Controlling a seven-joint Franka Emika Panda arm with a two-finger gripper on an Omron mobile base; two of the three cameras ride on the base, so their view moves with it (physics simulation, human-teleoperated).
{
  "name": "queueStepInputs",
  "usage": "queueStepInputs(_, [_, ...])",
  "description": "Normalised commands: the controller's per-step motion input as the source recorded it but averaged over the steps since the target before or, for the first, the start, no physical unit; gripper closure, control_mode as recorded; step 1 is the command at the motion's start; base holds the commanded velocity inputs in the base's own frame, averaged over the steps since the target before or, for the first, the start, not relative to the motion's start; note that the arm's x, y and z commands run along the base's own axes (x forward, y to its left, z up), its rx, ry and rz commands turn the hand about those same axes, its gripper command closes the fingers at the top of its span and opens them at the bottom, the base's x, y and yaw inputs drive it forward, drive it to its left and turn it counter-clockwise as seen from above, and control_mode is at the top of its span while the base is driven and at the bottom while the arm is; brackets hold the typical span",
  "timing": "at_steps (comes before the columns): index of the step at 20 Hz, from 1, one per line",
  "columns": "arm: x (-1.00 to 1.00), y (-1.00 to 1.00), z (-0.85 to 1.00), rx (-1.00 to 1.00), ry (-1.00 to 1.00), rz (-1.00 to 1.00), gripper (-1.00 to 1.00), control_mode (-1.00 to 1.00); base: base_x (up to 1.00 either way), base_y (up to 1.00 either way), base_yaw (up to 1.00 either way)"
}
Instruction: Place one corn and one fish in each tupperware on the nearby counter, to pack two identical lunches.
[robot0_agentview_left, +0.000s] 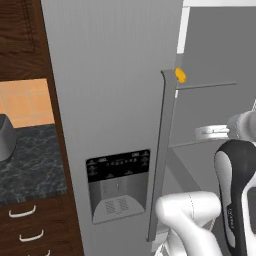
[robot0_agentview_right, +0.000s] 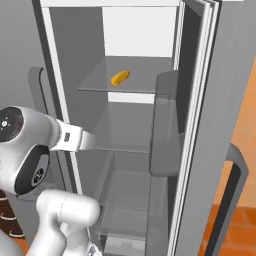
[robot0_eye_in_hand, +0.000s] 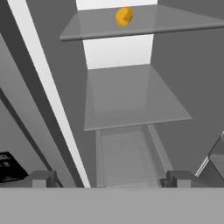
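Gripper (robot0_eye_in_hand: 106, 178) jaws spread wide, holding nothing; dark blocky fingertips (robot0_eye_in_hand: 42, 178) at bottom of hand view, facing into the open fridge. Smooth grey glass shelves (robot0_eye_in_hand: 135, 94), flat, translucent. Corn (robot0_agentview_right: 120, 77), a stubby bright-yellow oblong cob, lies on the upper shelf, upper centre of right base view, long axis slanting lower left to upper right. Black marbled counter (robot0_agentview_left: 30, 162) at left edge of left base view.

Bare fridge shelf (robot0_eye_in_hand: 131, 98) below corn (robot0_eye_in_hand: 124, 16)
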Motion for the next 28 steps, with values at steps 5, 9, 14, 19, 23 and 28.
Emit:
queueStepInputs(5, [-0.03, -0.12, 0.52, 0.0, -0.01, 0.0, -1.0, -1.0, 0.0, 0.0, 0.0])
queueStepInputs(9, [0.09, -0.2, 0.6, 0.04, -0.02, -0.05, -1.0, -1.0, 0.0, 0.0, 0.0])
queueStepInputs(14, [0.07, -0.03, 0.47, 0.07, 0.03, -0.07, -1.0, -1.0, 0.0, 0.0, 0.0])
queueStepInputs(19, [0.14, 0.0, 0.39, 0.0, -0.01, -0.01, -1.0, -1.0, 0.0, 0.0, 0.0])
queueStepInputs(23, [0.36, -0.04, 0.28, 0.0, 0.0, 0.0, -1.0, -1.0, 0.0, 0.0, 0.0])
queueStepInputs(28, [0.35, -0.03, 0.02, 0.0, -0.14, 0.0, -1.0, -1.0, 0.0, 0.0, 0.0])
